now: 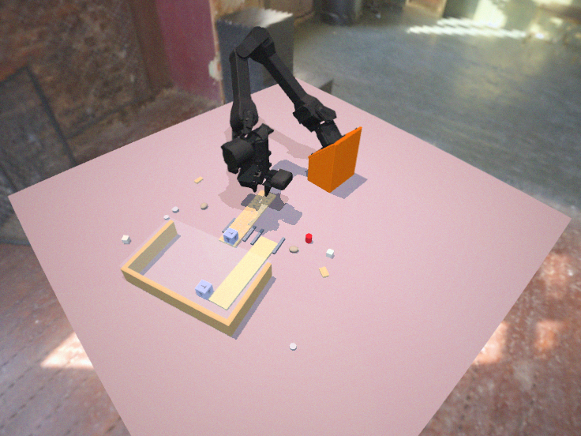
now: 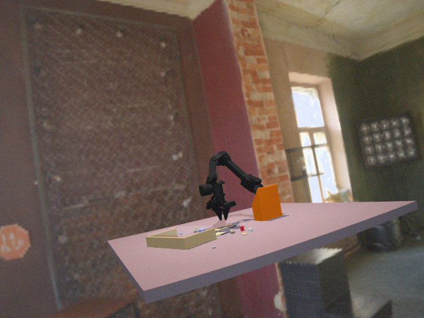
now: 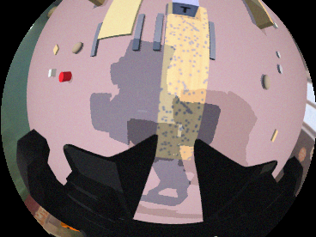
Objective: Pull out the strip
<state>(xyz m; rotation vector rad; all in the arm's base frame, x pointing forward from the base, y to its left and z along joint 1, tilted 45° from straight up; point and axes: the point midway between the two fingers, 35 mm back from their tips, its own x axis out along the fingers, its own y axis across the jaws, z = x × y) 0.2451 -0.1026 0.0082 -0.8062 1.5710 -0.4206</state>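
Observation:
A pale blue cube with a dark T-like mark [image 1: 230, 235] [image 3: 185, 9] rests on the far end of the speckled tan strip [image 1: 246, 223] [image 3: 186, 60]. That end lies by the open side of the low three-walled frame. A second pale blue cube [image 1: 204, 288], also marked, sits inside the frame beside a plain yellow strip [image 1: 244, 272] [image 3: 120, 19], not on it. My gripper [image 1: 261, 192] [image 2: 223, 219] [image 3: 176, 141] points down, fingers apart and empty, above the near end of the speckled strip. Small details are unclear in the exterior view.
Wooden walls [image 1: 175, 300] [image 2: 164, 242] enclose three sides. Grey rails [image 1: 256, 236] [image 3: 138, 32] flank the strips. An orange block [image 1: 331, 166] [image 2: 268, 203] stands by the arm. A red cylinder [image 1: 308, 238] [image 2: 242, 228] [image 3: 65, 76] and small pebbles and chips lie around.

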